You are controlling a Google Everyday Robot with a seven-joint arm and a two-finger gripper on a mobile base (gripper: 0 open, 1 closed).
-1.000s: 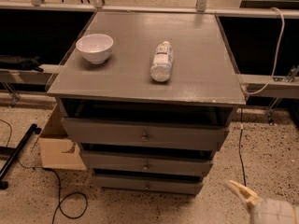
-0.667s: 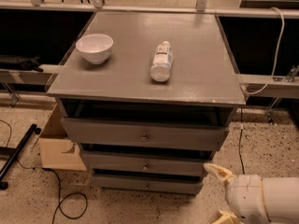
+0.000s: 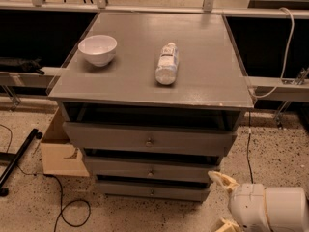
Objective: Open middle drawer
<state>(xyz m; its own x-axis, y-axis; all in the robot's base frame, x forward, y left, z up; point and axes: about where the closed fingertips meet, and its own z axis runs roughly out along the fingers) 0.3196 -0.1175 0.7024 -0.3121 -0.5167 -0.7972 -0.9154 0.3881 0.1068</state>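
Speckled floor lies under the grey cabinet (image 3: 203,71), whose middle drawer (image 3: 120,168) looks shut. Right of that drawer and lower, the hand (image 3: 223,202) gapes empty. Misaimed, it could catch the bottom drawer (image 3: 125,189) instead.

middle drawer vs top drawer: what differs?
The top drawer has a taller, wider front than the middle drawer. The middle drawer sits lower, its right end near the open pincer at lower right; the top drawer is well above it. Both grey, one small centre knob.
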